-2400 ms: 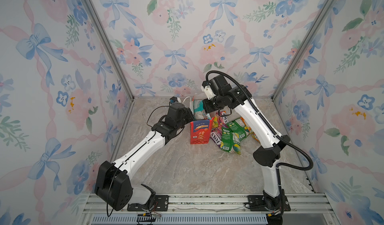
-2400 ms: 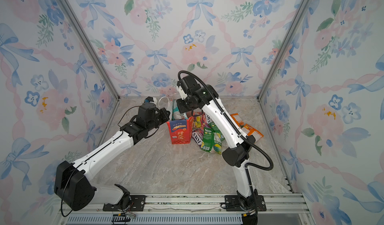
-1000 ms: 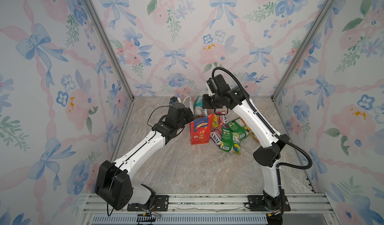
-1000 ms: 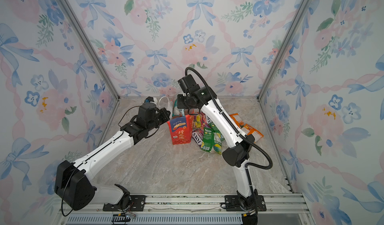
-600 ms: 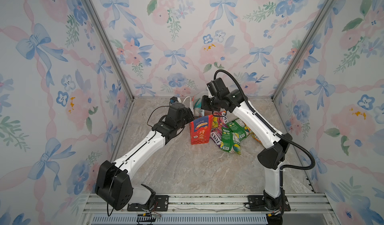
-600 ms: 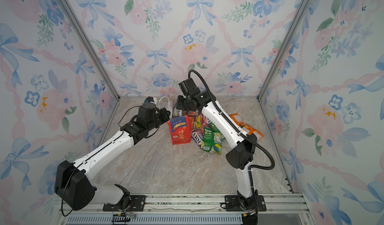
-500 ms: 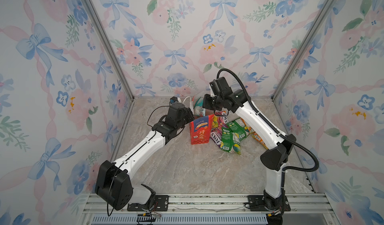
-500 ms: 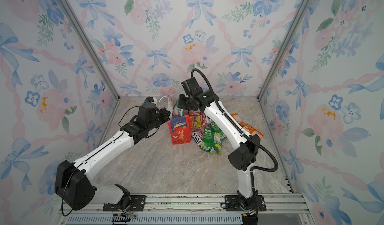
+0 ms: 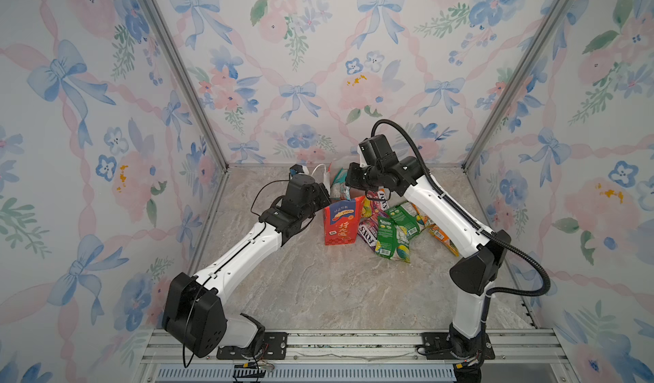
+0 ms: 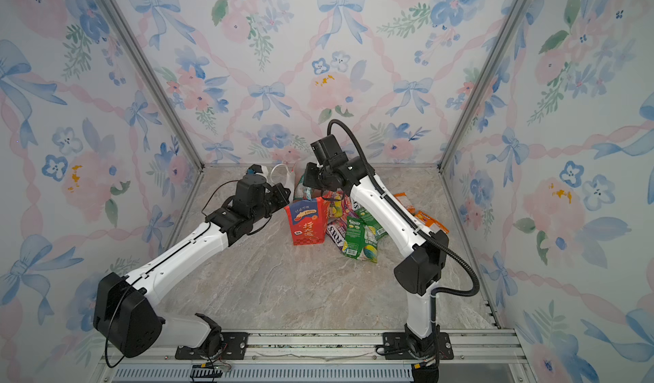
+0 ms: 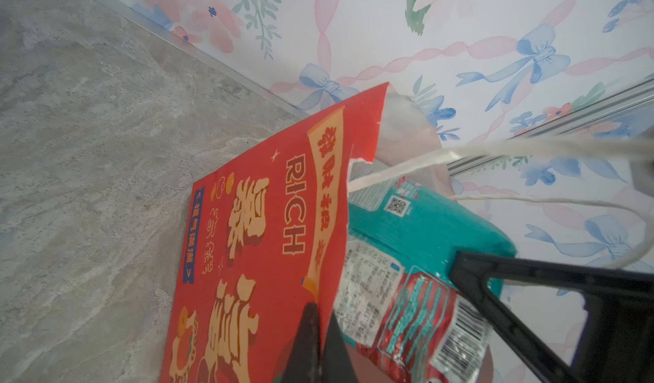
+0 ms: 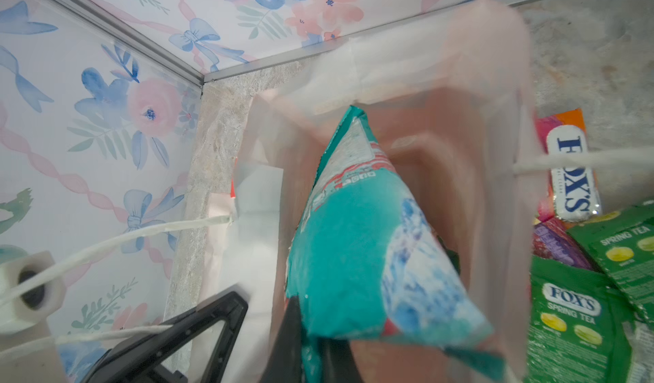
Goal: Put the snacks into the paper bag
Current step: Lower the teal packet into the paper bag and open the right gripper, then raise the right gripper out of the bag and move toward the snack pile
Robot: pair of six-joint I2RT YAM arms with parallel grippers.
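Note:
The red paper bag [image 9: 340,223] [image 10: 307,223] stands upright on the marble floor, mouth open. My left gripper [image 9: 325,198] [image 11: 320,331] is shut on the bag's near wall at the rim. My right gripper [image 9: 351,183] [image 12: 311,346] is shut on a teal snack packet [image 9: 339,187] [image 12: 357,250]. The packet hangs tilted, its far end inside the bag's pale mouth [image 12: 442,122]. In the left wrist view the teal packet [image 11: 417,243] shows behind the red bag wall [image 11: 262,243]. More snacks lie right of the bag: green ones [image 9: 391,234], a purple FOX'S [image 9: 366,229] and an orange one [image 9: 442,238].
White cord handles [image 9: 320,172] [image 11: 495,151] rise from the bag's rim toward the back wall. The loose packets [image 10: 357,234] pile against the bag's right side under my right arm. Flowered walls close in behind and at both sides.
My right gripper has hardly shifted and still holds the teal packet in the bag's mouth. The left arm and the bag have stayed put.

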